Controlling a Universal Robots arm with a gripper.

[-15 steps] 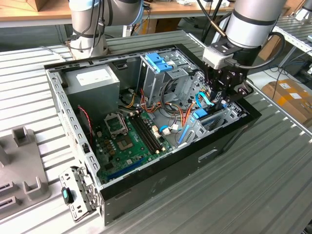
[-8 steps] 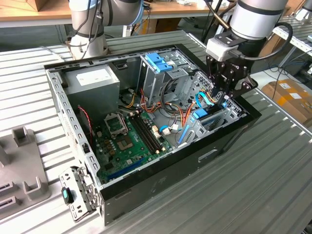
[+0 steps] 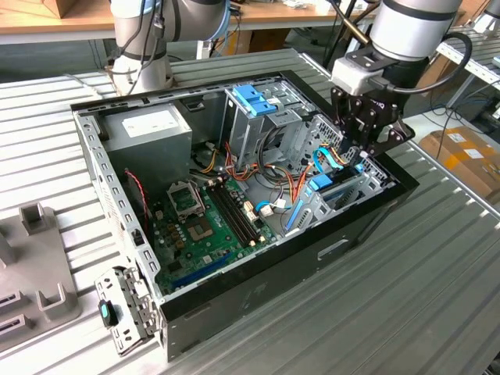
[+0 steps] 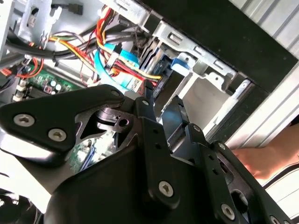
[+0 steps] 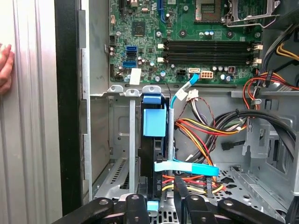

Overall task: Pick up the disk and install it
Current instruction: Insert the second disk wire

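The disk (image 5: pixel 154 122) stands on edge in a slot of the drive bay at the front of the open computer case (image 3: pixel 258 305), its light-blue carrier rail facing me. In the exterior view its blue rail (image 3: pixel 323 185) shows just below my gripper (image 3: pixel 355 156), on that view's right. My gripper (image 5: pixel 159 203) sits at the disk's near end with one black finger on each side, part open. In the second wrist view the gripper (image 4: pixel 163 105) points into the same bay. Most of the disk's flat faces are hidden by the bay walls.
Orange, yellow and blue cables (image 5: pixel 205 130) run beside the bay. The motherboard (image 3: pixel 207 223), grey power supply (image 3: pixel 148 129) and tall cage with a blue handle (image 3: pixel 254 100) fill the case. A person's hand (image 5: pixel 4 65) rests on the table outside the case wall.
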